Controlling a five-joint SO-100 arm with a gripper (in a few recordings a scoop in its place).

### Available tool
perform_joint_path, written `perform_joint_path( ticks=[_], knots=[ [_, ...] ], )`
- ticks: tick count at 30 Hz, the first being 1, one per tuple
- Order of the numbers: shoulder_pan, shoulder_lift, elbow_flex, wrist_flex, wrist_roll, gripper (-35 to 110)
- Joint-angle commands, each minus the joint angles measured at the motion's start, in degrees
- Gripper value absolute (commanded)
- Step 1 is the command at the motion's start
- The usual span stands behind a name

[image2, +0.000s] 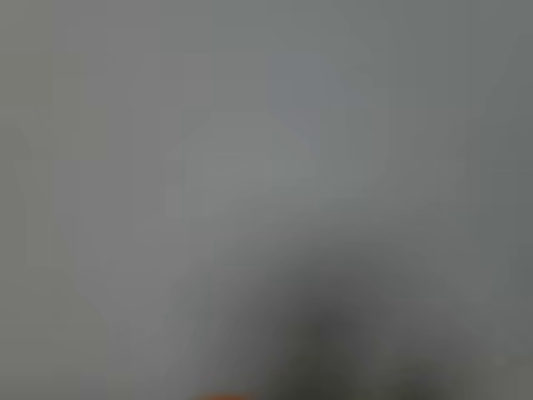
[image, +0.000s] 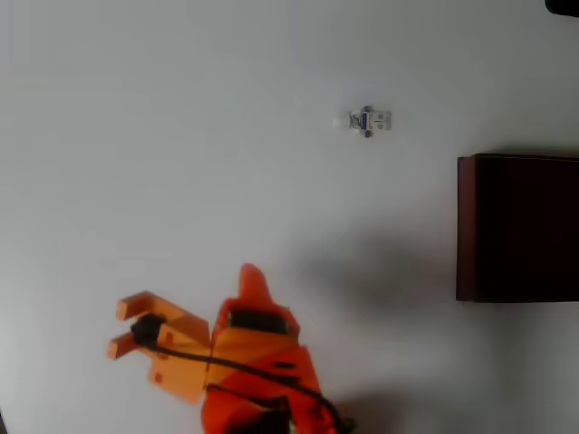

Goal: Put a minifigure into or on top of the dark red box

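Note:
The minifigure (image: 369,120) lies flat on the white table, small and white-grey with dark marks, in the upper middle of the overhead view. At the right edge stands the dark red box (image: 467,226), with thin maroon walls and a nearly black inside, cut off by the frame. My orange gripper (image: 253,276) is at the bottom centre, far below and left of the figure. It shows as a single pointed tip aimed up the picture, with nothing seen in it. The wrist view is a grey blur with an orange sliver (image2: 221,396) at the bottom edge.
An orange bracket with a black camera and cable (image: 149,332) sticks out left of the arm. A soft shadow (image: 371,271) lies on the table between the arm and the box. A dark object (image: 563,5) sits at the top right corner.

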Motion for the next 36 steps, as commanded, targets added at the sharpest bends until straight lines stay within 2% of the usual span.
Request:
perform_joint_path(
  ticks=[1,7,15,32,36],
  knots=[
    [1.23,-4.48,-5.80,0.79,-2.20,25],
    [6.06,-15.12,-14.77,3.87,-9.14,24],
    [12.83,-25.75,-21.88,2.37,-20.48,24],
    [21.53,-50.98,-38.32,-4.83,-34.45,22],
    [23.82,-57.30,-45.26,-3.78,-36.65,22]
  ],
)
